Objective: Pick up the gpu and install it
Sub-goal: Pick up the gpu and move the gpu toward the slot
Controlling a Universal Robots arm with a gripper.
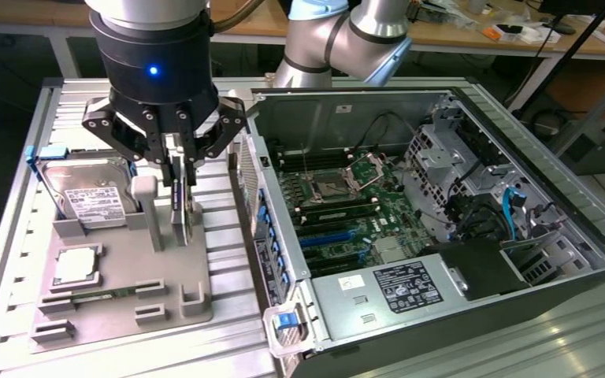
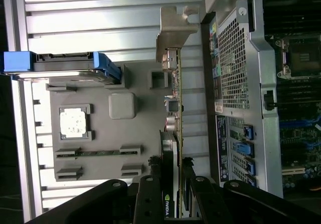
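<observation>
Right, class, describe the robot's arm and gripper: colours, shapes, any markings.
The arm is made of round silver-grey tubes and joints, with a pale blue cap on one joint. The gripper has a black cylindrical body carrying a small glowing blue light, and black jointed link fingers dotted with silver pins.

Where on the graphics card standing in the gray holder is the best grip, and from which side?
Probably its upper long edge, from straight above, squeezing the two flat faces. The graphics card stands on edge in the gray holder, leaving that edge exposed. The tool grips it there.
</observation>
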